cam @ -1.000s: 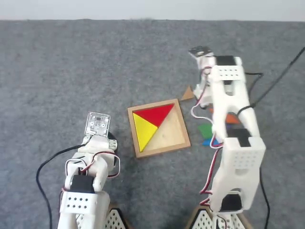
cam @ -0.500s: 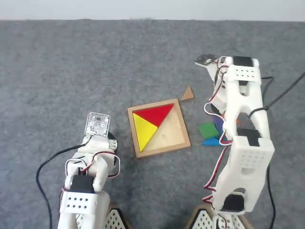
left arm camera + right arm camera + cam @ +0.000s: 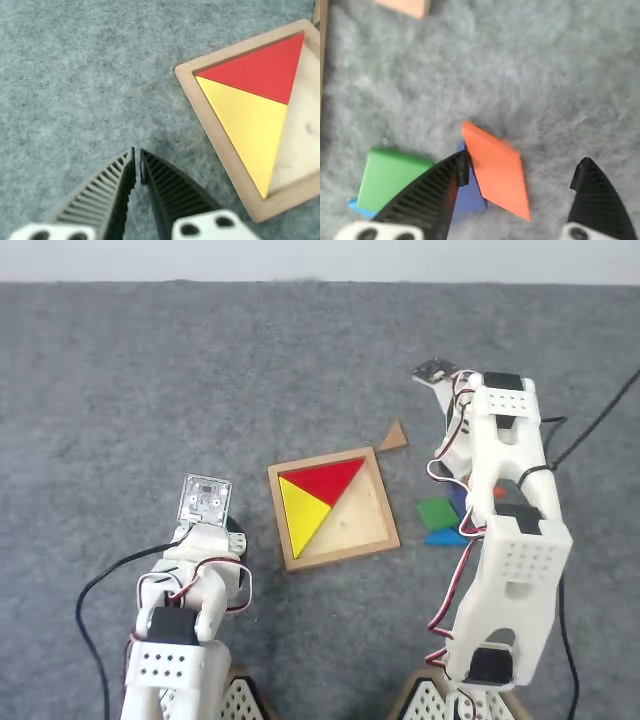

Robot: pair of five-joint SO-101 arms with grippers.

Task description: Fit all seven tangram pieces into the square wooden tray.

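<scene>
Swung to the right over the last second, by the right arm (image 3: 505, 530), uncovering the green square (image 3: 435, 512) and the blue piece (image 3: 443, 537). No shift in the tray, but the orange parallelogram has moved to the right.

In the middle of the grey carpet (image 3: 150, 370), the square wooden tray (image 3: 386, 495). Seated in it so far: the red triangle (image 3: 325, 480) along the far side and the yellow triangle (image 3: 302, 515) along the left side, meeting edge to edge. Bare wood across the near and right part. Judged at two of seven done, five still to fit.

Just beyond the tray's far right corner, loose on the carpet: the tan triangle (image 3: 394, 436). To the right of the tray, a close cluster: green square, blue piece just nearer, then the indigo piece (image 3: 470, 197) partly under the orange parallelogram (image 3: 496, 170).

Over that parallelogram, the right gripper (image 3: 522, 165): spread wide, empty, one jaw to either side.

Left of the tray, over bare carpet and well apart from every loose piece, the left gripper (image 3: 137, 152): closed up on nothing.
</scene>
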